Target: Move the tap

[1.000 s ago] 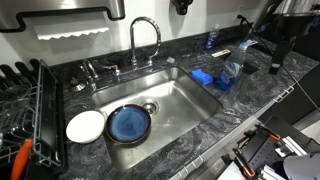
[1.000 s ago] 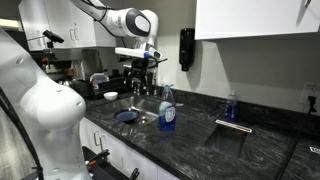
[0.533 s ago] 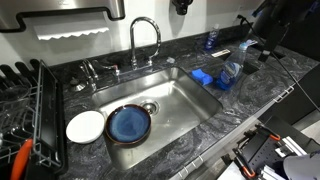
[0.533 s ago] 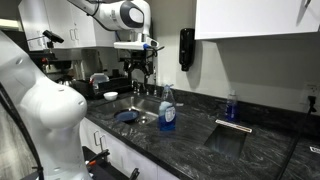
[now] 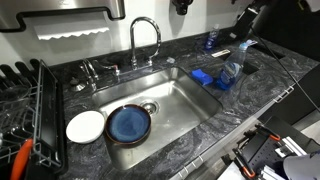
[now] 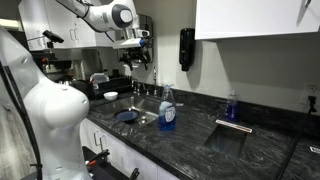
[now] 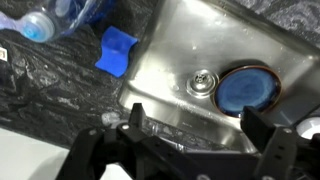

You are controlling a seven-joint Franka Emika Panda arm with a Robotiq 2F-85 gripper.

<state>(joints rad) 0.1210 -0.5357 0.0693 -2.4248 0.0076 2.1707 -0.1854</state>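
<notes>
The gripper [image 7: 195, 128], jaws wide apart and holding nothing, has lifted higher over the steel sink [image 5: 185, 100], so the tall shiny curved tap [image 5: 133, 45] is not touched yet.

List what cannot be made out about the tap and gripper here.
- Tap: base too small in an exterior view; partly hidden in the wrist view.
- Gripper: dark, blurred against the arm in an exterior view; jaws unreadable there.
- Bottle: cut off by the wrist view's top edge.
</notes>
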